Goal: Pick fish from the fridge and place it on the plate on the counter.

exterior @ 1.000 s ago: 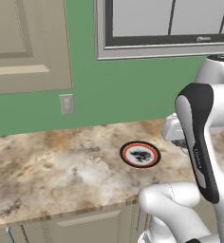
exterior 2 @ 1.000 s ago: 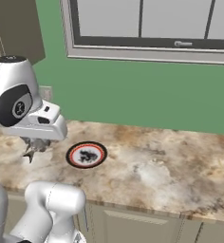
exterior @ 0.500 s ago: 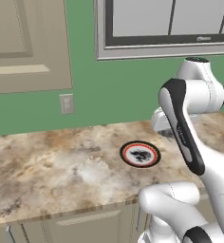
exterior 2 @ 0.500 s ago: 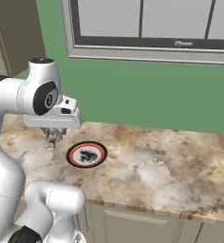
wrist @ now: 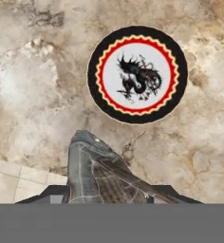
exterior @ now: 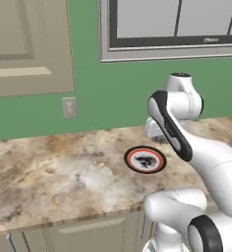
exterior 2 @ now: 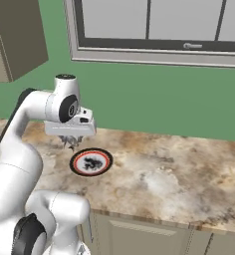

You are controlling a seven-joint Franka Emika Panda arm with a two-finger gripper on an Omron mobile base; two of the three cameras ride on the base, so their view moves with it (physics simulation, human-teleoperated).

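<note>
The fish (wrist: 92, 173), a dark-grey lump with a tapering tail, is held in my gripper (exterior 2: 71, 144), whose jaws are shut on it. In the hand view it hangs above the counter (wrist: 33, 95), just short of the plate (wrist: 93, 76). The plate, with a black rim, red ring and white centre bearing a dark mark, lies flat and bare on the marbled counter (exterior: 59, 172). In the right base view the gripper hovers above the plate's (exterior 2: 77, 164) far left edge. My arm covers the gripper in the left base view, right behind the plate (exterior: 131, 160). The fridge is out of view.
A green wall with a large window (exterior: 177, 24) rises behind the counter. A wall socket (exterior: 69, 107) and a beige upper cabinet (exterior: 24, 44) are to the left. The counter's front edge (exterior 2: 154, 219) runs above beige cabinet fronts. Bare worktop (exterior 2: 179, 174) stretches right of the plate.
The arm has swung over the counter, carrying the fish from beyond the plate's side to just beside its rim. The plate has not moved.
</note>
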